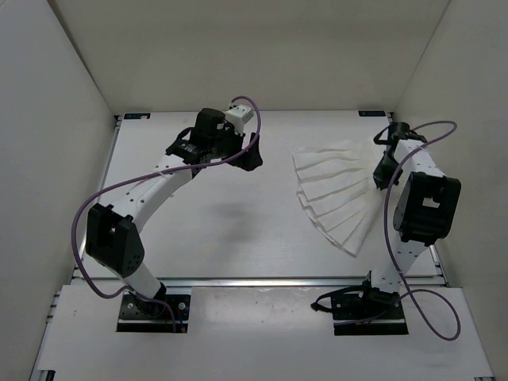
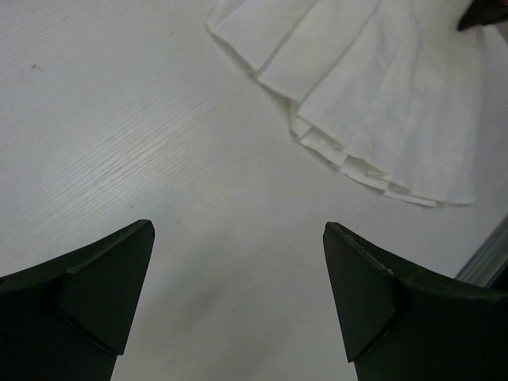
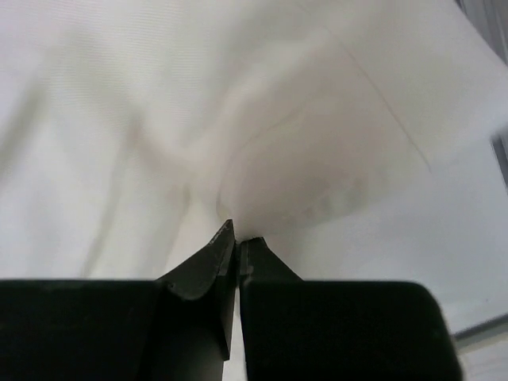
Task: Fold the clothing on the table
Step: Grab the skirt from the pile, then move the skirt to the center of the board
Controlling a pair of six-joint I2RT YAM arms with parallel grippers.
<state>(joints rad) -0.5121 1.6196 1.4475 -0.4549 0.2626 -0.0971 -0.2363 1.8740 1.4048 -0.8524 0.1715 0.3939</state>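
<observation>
Right fingers (image 3: 208, 258) pinched shut on clothing (image 1: 337, 190) edge; left fingers (image 2: 103, 278) wide open, empty, clothing ahead.

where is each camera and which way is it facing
top external: overhead, behind the left arm and right arm, looking down on both, the table and the clothing.
left wrist: on the left arm, looking past the open left jaws at table and the clothing's edge.
right wrist: on the right arm, close on the clothing, right jaws shut on a fold.
All three share the clothing.
</observation>
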